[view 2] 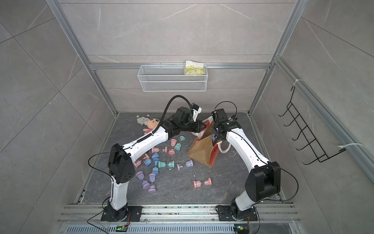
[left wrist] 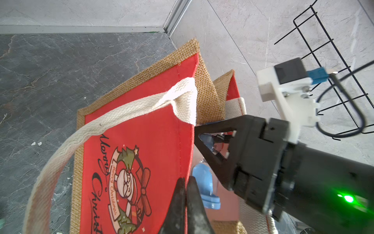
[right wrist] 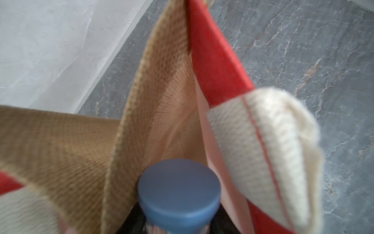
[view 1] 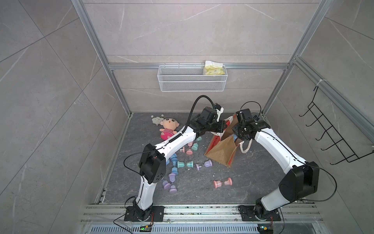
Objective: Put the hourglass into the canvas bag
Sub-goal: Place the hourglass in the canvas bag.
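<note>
- While it carries nearly everything, the dark grey marbled table sits boxed in by pale grey walls.
- On the back wall hangs a white wire-mesh basket, with a yellow packet at its right end.
- Near the table's far right corner stands the tan burlap, red-panelled canvas bag with white woven handles. Its mouth gapes upward and a Christmas print shows on the red front.
- By the far left corner lies a pink-dressed plush doll.
- At the bag's rim, the left gripper has its jaws pressed together, pinching the top edge of a red panel.
- Over the bag's mouth, the right gripper is part closed, clamping the blue plastic hourglass.
- That blue hourglass sits just inside the opening, between the two red panels and beside a folded burlap side. It does not rest on the bag's bottom.
- Across the table's middle and left side lie loose pastel hourglasses in pink, teal, blue and lilac, all on their sides. One pink hourglass lies apart, nearer the front edge.
</note>
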